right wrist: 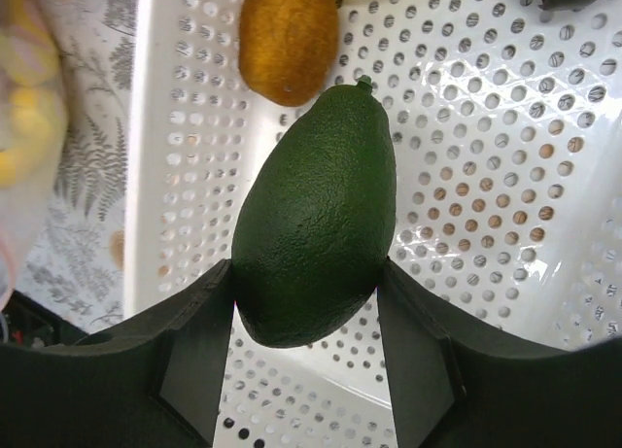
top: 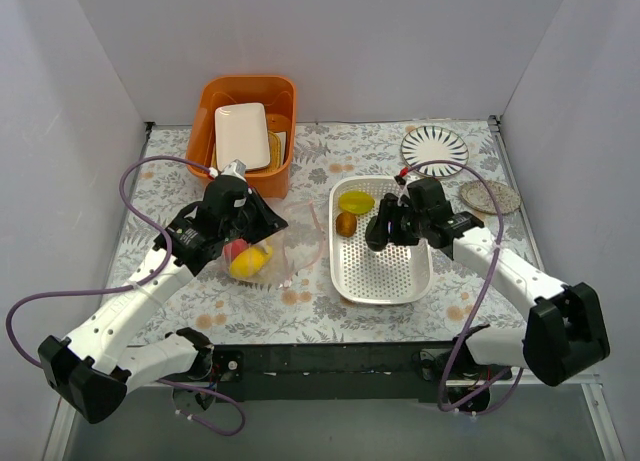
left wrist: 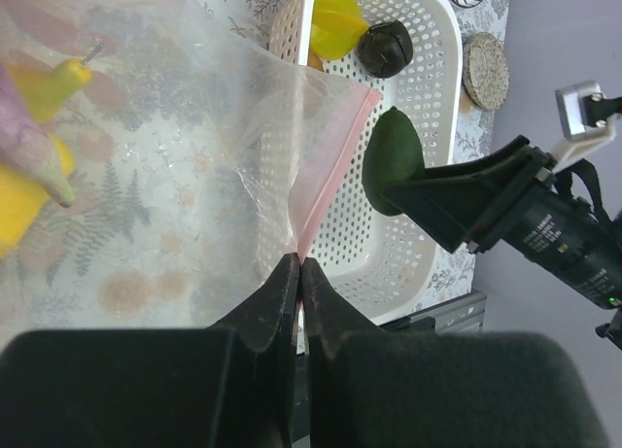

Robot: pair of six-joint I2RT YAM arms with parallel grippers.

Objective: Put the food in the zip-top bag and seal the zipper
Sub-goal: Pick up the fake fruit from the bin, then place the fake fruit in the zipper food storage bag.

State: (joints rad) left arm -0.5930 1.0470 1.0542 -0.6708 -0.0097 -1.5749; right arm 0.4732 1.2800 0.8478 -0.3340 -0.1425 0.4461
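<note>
The clear zip-top bag (top: 268, 253) lies on the patterned cloth left of the white basket (top: 382, 277), with yellow and red food (top: 245, 258) inside. My left gripper (left wrist: 299, 260) is shut on the pink zipper (left wrist: 335, 161) at the bag's mouth, holding it up. My right gripper (right wrist: 306, 302) is shut on a dark green avocado-like fruit (right wrist: 316, 210), held just above the basket floor. A brown piece (right wrist: 290, 40) and a yellow piece (top: 355, 201) lie in the basket's far end. In the left wrist view the green fruit (left wrist: 393, 158) hangs beside the zipper.
An orange bin (top: 288, 111) holding a white plate (top: 242, 136) stands at the back left. A striped plate (top: 434, 146) and a round speckled coaster (top: 490, 195) sit at the back right. A dark round piece (left wrist: 385, 48) lies in the basket too.
</note>
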